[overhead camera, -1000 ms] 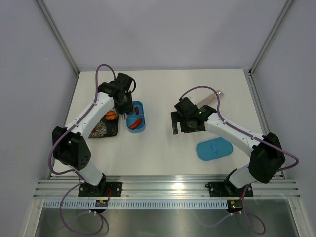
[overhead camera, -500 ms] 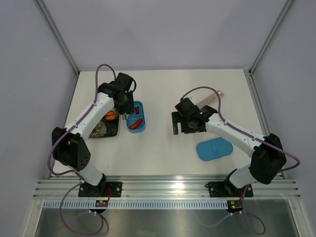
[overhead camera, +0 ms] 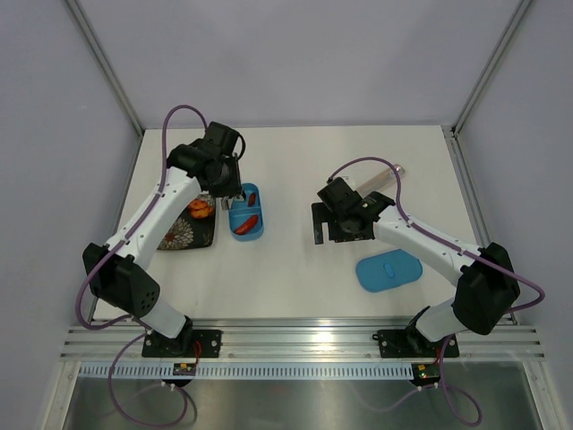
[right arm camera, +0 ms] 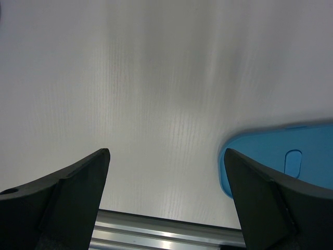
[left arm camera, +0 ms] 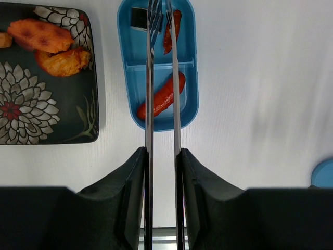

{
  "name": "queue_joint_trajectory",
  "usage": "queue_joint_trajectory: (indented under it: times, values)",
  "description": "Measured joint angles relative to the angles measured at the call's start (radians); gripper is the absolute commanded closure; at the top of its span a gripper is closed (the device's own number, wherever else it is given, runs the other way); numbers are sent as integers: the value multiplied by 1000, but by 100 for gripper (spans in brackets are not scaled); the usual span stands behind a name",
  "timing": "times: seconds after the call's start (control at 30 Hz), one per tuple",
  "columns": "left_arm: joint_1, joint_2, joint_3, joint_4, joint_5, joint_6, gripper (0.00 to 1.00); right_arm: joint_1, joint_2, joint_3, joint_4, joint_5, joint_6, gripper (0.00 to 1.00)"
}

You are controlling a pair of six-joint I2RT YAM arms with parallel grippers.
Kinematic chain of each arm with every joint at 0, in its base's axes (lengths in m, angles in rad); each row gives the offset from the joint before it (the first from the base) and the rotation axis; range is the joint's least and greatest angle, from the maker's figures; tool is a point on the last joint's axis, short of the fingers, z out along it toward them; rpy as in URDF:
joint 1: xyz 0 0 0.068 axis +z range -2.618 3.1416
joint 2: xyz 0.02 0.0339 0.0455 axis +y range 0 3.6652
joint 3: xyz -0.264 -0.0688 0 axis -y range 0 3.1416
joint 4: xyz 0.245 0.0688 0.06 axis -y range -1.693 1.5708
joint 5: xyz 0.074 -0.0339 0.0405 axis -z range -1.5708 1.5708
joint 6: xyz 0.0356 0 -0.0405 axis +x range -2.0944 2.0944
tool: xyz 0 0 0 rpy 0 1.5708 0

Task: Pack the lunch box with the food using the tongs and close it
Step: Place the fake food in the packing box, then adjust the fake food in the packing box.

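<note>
The blue lunch box (left arm camera: 187,67) lies open on the table, also in the top view (overhead camera: 247,215). Its near compartment holds a red sausage piece (left arm camera: 162,97). The far compartment holds another red piece (left arm camera: 175,25) and a dark-and-white piece (left arm camera: 139,16). Three orange pieces (left arm camera: 62,60) rest on the dark patterned plate (left arm camera: 31,112). My left gripper (left arm camera: 162,152) is shut on the silver tongs (left arm camera: 149,104). Their tips hang over the far compartment with nothing between them. My right gripper (right arm camera: 166,151) stands open above bare table.
The flat blue lid (overhead camera: 389,270) lies right of my right gripper (overhead camera: 328,224), its edge showing in the right wrist view (right arm camera: 281,156). A small grey object (overhead camera: 395,170) lies at the back right. Metal rails run along the table's near edge.
My left arm has swung back and up, carrying the tongs toward the far end of the box. The tongs' arms have narrowed a little. The right arm has not moved.
</note>
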Motion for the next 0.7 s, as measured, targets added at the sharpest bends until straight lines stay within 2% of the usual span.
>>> queue_joint_trajectory:
  times: [0.07, 0.1, 0.2, 0.7]
  values:
    - [0, -4, 0, -5, -1, 0, 78, 0, 0, 0, 0, 0, 0, 1]
    - [0, -4, 0, -6, -1, 0, 85, 0, 0, 0, 0, 0, 0, 1]
    - [0, -3, 0, -10, 0, 0, 96, 0, 0, 0, 0, 0, 0, 0]
    - [0, 29, -9, -44, -32, -4, 100, 0, 0, 0, 0, 0, -1, 1]
